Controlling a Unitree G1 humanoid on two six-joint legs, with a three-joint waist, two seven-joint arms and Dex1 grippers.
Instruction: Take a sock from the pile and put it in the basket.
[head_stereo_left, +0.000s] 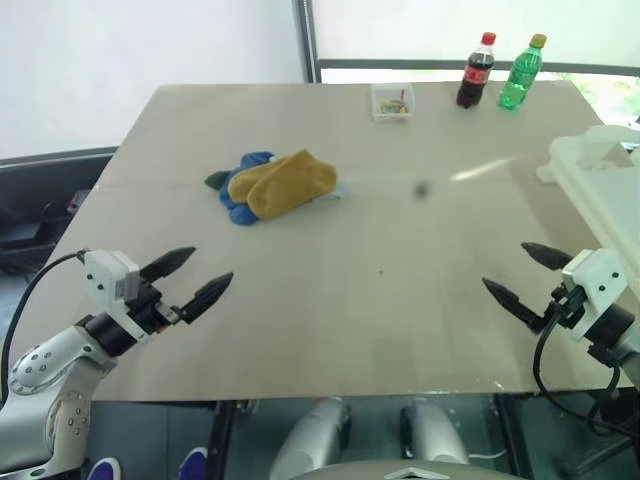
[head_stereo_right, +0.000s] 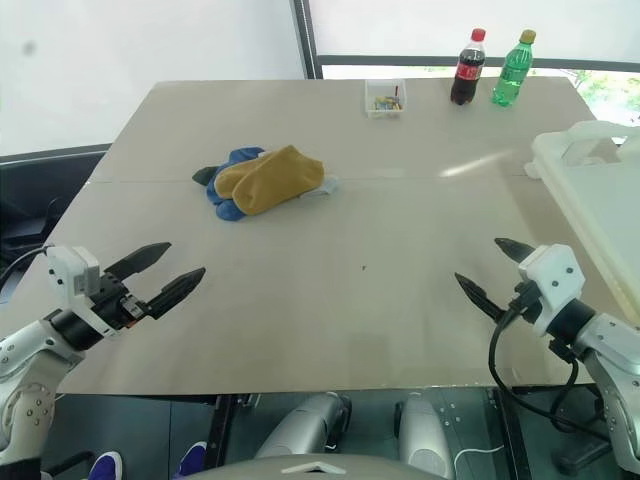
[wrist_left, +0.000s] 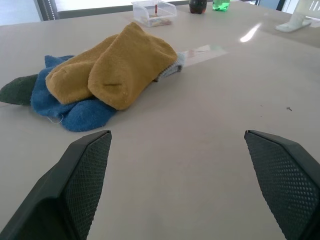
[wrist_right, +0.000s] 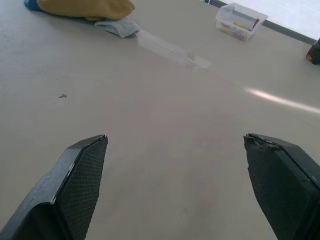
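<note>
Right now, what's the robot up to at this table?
Nothing is being handled yet. Both arms hover over the near edge of the table, the left gripper and the right gripper open and empty. The pile of socks, a mustard one on top of blue ones, lies untouched toward the left. The white basket sits at the right edge. A small clear box and two bottles stand at the far side.

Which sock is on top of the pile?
The mustard-yellow sock, folded over, lies on top of the pile. The blue sock is under it, with a dark green one and a light grey one poking out at opposite sides.
</note>
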